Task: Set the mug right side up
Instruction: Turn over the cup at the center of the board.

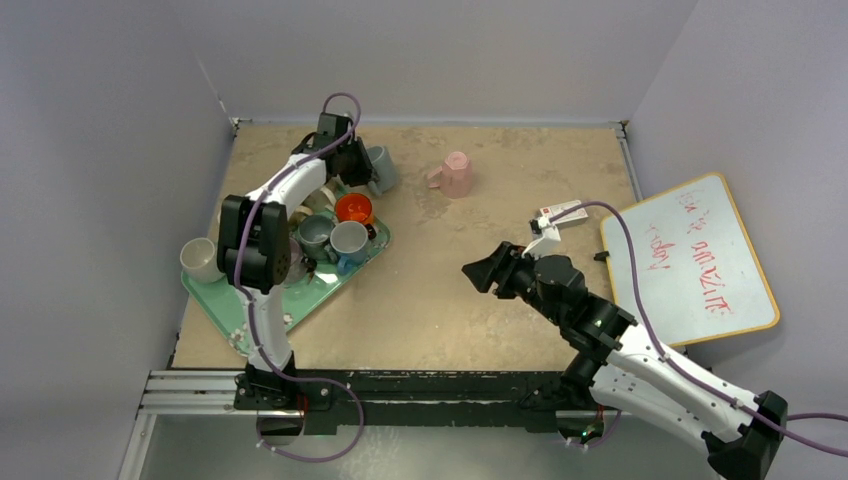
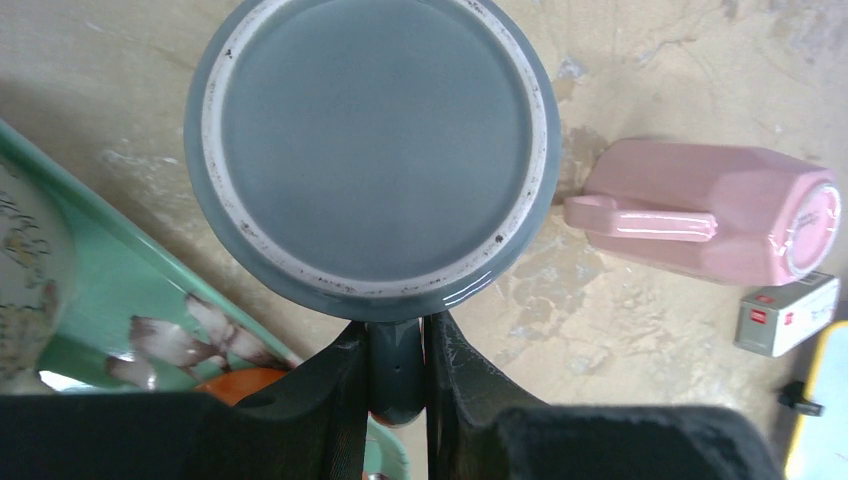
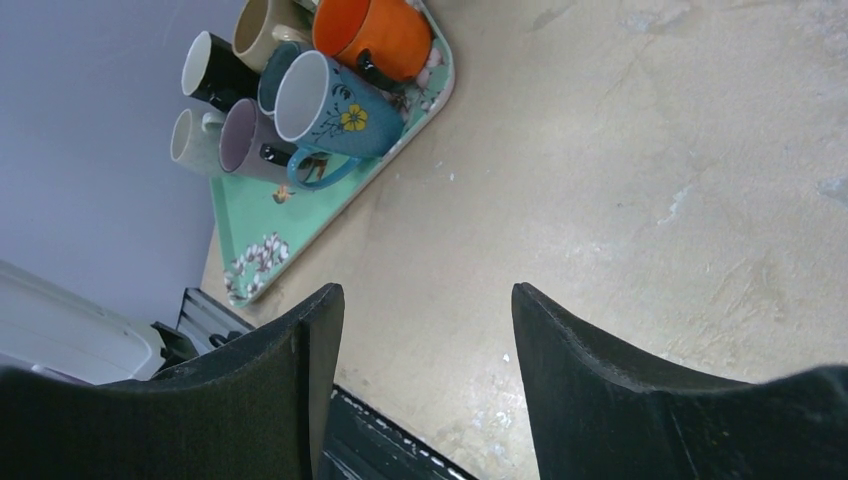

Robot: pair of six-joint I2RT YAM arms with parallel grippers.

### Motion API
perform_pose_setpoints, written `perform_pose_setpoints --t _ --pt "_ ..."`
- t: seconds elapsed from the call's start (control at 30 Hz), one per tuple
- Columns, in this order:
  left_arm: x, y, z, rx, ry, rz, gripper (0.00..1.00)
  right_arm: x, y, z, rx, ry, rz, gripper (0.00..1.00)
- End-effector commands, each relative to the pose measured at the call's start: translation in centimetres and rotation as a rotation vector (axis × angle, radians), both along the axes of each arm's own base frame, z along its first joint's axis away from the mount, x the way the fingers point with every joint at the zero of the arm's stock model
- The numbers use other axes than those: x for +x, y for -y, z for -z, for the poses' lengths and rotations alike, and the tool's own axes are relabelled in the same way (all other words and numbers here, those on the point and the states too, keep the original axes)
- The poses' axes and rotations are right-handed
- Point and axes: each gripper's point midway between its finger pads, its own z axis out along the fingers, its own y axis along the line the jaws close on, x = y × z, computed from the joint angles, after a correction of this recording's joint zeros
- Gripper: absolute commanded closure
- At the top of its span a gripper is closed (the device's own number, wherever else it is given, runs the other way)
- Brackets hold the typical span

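We have the left gripper (image 2: 395, 350) pinched narrow on the handle (image 2: 396, 378) of the grey mug (image 2: 370, 140). The mug's base faces the wrist camera, so the mouth points away. In the top view the mug sits upper left of centre, just off the top corner of the green tray (image 1: 300, 305); we cannot tell if it is lifted or touching down. To do the flip well, we judge the wrist should roll until the base faces down, slowly, since a mug held only by its handle can swing. It should land on the bare patch between the tray and the pink mug (image 2: 715, 215), which is near on the right, and be released only once the base is flat. The right gripper (image 3: 428, 295) hangs wide and empty at centre frame, well clear. The tabletop (image 1: 450, 300) is tan, scuffed and blotchy, with pale walls on three sides. A small box (image 2: 785, 315) lies beyond the pink mug. A whiteboard (image 1: 690, 260) with red writing lies at the right edge, and several upright mugs crowd the tray.
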Motion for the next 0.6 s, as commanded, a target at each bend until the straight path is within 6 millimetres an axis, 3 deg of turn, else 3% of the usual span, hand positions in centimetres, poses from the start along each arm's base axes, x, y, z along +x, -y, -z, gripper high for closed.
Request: perform_pose_setpoints --t 0.0,0.17,0.33,0.47,0.57 --pt "0.2 2.9 -6.4 -0.192 0.123 0.032 1.0 0.7 -1.0 -1.9 0.036 0.078 -0.03 0.35" --pt "-1.1 4.5 -7.6 -0.32 0.101 0.056 1.0 3.6 -1.3 -3.8 -0.083 0.293 -0.019 0.36" --pt "-2.3 5.3 -8.0 -0.382 0.082 0.075 1.0 5.3 -3.3 -6.8 -0.155 0.572 -0.102 0.38" --pt "-3.2 6.0 -7.9 -0.445 0.053 0.086 1.0 6.6 -5.0 -7.1 -0.292 0.758 -0.182 0.38" --pt "-4.0 7.0 -7.7 -0.507 0.017 0.104 1.0 8.1 -6.8 -5.9 -0.4 0.866 -0.239 0.37"
